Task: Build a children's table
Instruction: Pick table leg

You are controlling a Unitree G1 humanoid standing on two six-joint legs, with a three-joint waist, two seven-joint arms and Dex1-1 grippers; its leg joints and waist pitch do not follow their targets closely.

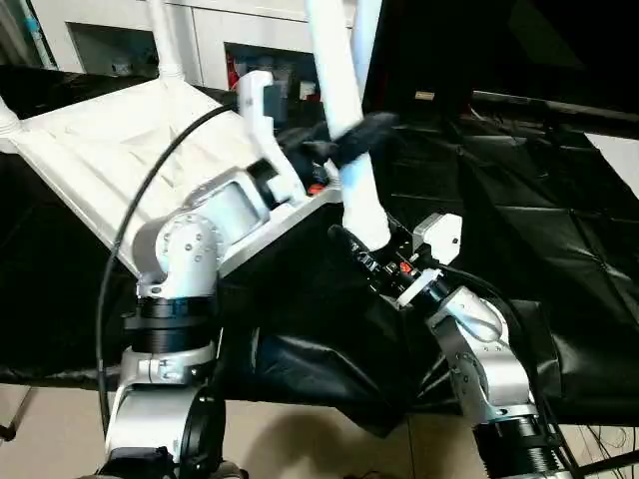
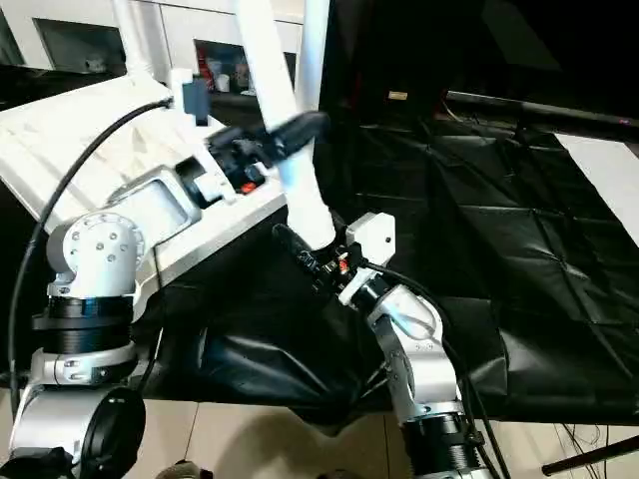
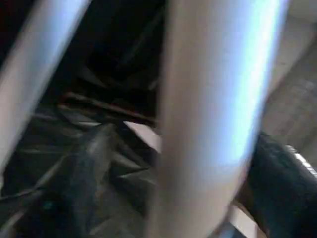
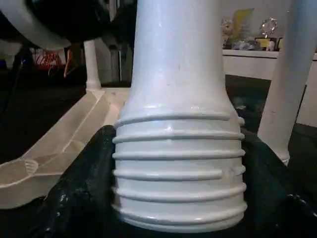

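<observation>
The white table top (image 1: 90, 150) lies upside down and tilted on the black cloth at the left, ribs up. Three white legs (image 1: 165, 40) (image 4: 290, 74) stand upright from its corners. A loose white leg (image 1: 339, 80) rises steeply in the middle. My right gripper (image 1: 364, 235) is shut on its ribbed lower end (image 4: 178, 173), one black finger (image 4: 79, 188) on each side. Higher up the same leg, my left gripper (image 1: 351, 140) straddles the tube. One left finger (image 3: 84, 163) stands off it with a gap, and the other (image 3: 282, 178) lies against it.
Black cloth (image 1: 519, 200) covers the worktable, with crumpled folds hanging over the front edge (image 1: 319, 369). White cabinets (image 1: 220, 40) stand behind. A pale flat surface (image 1: 619, 150) shows at the far right. A black cable (image 1: 140, 200) loops over my left arm.
</observation>
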